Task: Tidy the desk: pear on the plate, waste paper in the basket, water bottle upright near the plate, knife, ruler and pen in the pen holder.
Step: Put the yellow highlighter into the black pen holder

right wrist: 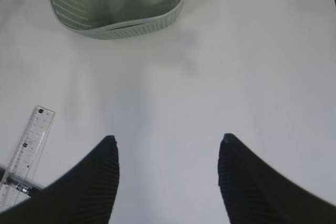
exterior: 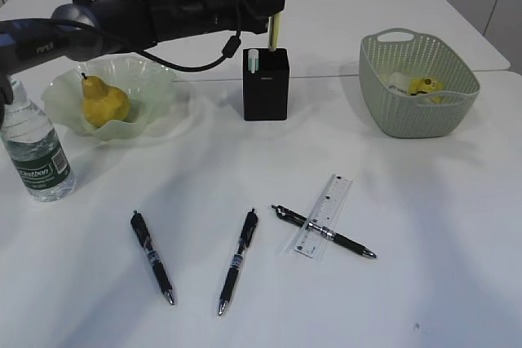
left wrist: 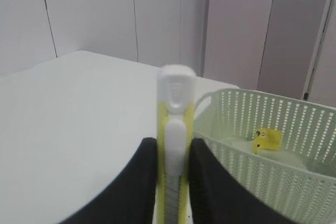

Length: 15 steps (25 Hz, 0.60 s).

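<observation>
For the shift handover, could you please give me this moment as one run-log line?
left claw: shut on knife over pen holder | right claw: open, empty | pear: on plate

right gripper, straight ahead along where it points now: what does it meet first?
Likely bare desk. The open right gripper faces empty white tabletop; the basket lies farther on, left of its line, and the ruler is off to the left. Depth is uncertain.

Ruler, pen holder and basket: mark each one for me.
ruler (exterior: 325, 213), exterior view, on its clear middle above the pen lying across it.
pen holder (exterior: 265, 91), exterior view, on its black front face.
basket (exterior: 408, 112), exterior view, on its front woven wall.
</observation>
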Available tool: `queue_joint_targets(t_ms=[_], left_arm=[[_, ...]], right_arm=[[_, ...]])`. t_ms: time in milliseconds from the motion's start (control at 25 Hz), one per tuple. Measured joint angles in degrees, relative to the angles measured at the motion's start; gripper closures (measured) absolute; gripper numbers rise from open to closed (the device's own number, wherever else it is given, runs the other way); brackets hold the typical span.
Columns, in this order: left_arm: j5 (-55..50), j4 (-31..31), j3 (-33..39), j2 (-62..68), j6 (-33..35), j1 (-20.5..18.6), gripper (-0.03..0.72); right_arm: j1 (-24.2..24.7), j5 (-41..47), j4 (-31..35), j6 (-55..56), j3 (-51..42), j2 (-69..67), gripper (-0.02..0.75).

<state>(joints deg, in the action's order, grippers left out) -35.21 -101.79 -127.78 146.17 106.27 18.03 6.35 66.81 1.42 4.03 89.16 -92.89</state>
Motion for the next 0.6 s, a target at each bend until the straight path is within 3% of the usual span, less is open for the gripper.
queue_joint_targets(t_ms=[600], left_arm=[[-0.8, 0.0, 0.0, 2.1, 0.0, -0.4, 0.579]], right_arm=[[0.0, -0.1, 0.0, 0.0, 0.0, 0.0, 0.265]])
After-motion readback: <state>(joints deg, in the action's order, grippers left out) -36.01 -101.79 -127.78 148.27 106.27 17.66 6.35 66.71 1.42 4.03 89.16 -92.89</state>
